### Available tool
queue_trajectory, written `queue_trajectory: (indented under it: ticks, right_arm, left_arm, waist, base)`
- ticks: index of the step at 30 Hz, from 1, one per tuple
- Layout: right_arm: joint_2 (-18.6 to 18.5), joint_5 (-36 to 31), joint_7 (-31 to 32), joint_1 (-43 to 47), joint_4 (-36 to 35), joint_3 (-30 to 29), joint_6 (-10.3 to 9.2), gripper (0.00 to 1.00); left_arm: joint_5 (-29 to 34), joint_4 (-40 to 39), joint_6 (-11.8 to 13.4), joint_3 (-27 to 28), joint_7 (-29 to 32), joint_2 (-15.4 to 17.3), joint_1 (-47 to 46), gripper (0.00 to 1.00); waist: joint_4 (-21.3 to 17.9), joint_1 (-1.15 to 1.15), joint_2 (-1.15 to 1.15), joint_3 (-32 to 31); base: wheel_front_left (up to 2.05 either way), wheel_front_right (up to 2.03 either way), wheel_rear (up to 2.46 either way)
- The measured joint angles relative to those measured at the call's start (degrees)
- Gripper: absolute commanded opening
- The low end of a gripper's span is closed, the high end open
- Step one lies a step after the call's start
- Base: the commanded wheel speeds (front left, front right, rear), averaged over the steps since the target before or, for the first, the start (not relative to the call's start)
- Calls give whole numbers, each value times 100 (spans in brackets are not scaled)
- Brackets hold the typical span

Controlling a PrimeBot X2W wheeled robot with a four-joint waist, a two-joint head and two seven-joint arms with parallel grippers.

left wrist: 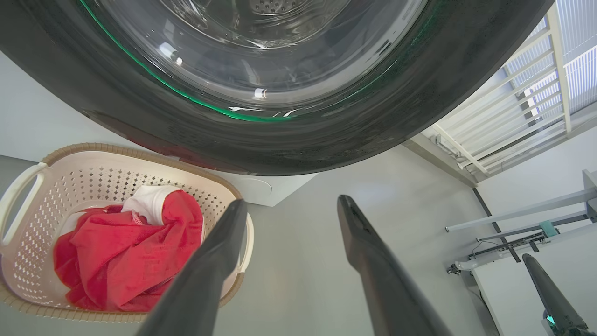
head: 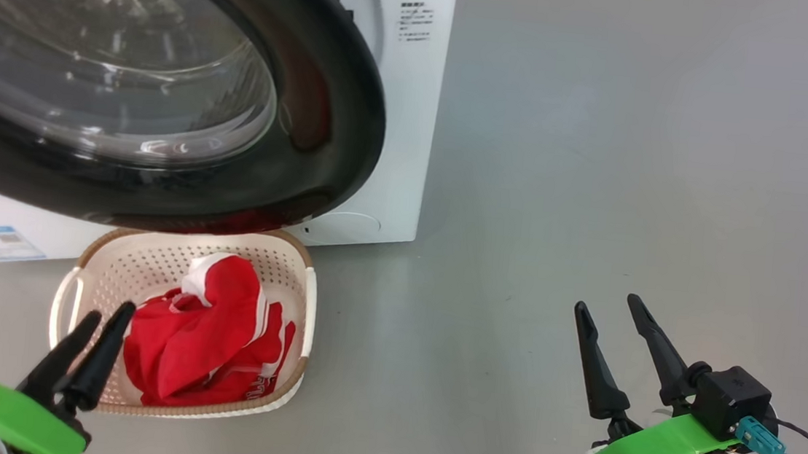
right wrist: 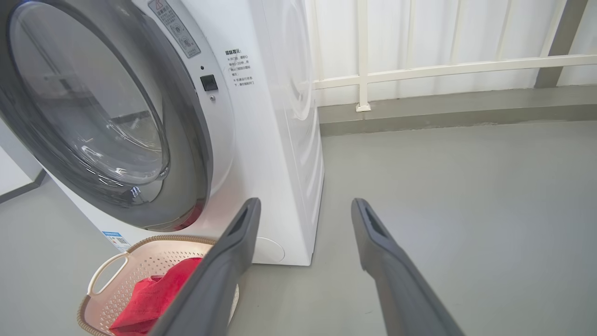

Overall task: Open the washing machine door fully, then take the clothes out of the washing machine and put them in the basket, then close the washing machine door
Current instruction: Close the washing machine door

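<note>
On grey floor (head: 600, 164), basket (head: 152, 263) w/ clothes (head: 204, 341) nr washer (head: 407, 110).

One washing machine (head: 409, 125) is counted at the upper left of the frame, with one round door (head: 353, 135). One basket (head: 152, 258) is seen at the lower left, holding one heap of red clothes (head: 204, 341); the number of garments cannot be told. Two grippers are counted, the left gripper (head: 110, 309) and the right gripper (head: 606, 303), each with two fingers.

Smooth grey floor (head: 600, 164), the white washing machine (head: 405, 147) on it, the cream basket (head: 141, 262) just in front.
</note>
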Motion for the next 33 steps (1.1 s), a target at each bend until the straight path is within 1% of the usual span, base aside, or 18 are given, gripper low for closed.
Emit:
queue_trajectory:
  ticks: [5,7,11,13,17,25,28,33]
  right_arm:
    - [-11,0,0,3,-9,-35,0,100]
    - [-13,0,0,12,-12,-79,0,100]
    - [-19,0,0,21,-15,-136,0,100]
    - [-22,0,0,53,-18,-141,0,100]
    - [-29,0,0,154,-16,-148,0,100]
    - [-52,1,0,231,-35,-170,0,100]
    - [-54,2,0,231,-38,-181,0,100]
    - [-60,2,0,231,-41,-183,0,100]
  left_arm:
    - [75,185,0,-102,-354,-18,108,100]
    - [242,294,0,-124,-432,-14,108,100]
    - [315,455,-1,9,-493,-116,171,100]
    - [460,570,-1,208,-493,-224,285,100]
    - [987,725,-1,717,-493,-422,496,100]
    - [2139,881,-1,1919,-494,-1077,911,100]
    - [2604,878,-1,2261,-494,-1299,1001,100]
    - [3248,817,-1,2648,-494,-1579,1166,100]
  waist:
    - [-119,0,0,-26]
    - [-156,0,0,-31]
    - [-226,0,0,-55]
    - [-249,0,0,-77]
    - [-294,0,0,-130]
    - [-338,0,0,-252]
    - [-332,0,0,-296]
    - [-310,0,0,-360]
  base:
    - [0,0,0]
    - [0,0,0]
    - [0,0,0]
    - [0,0,0]
    - [0,0,0]
    - [0,0,0]
    - [0,0,0]
    - [0,0,0]
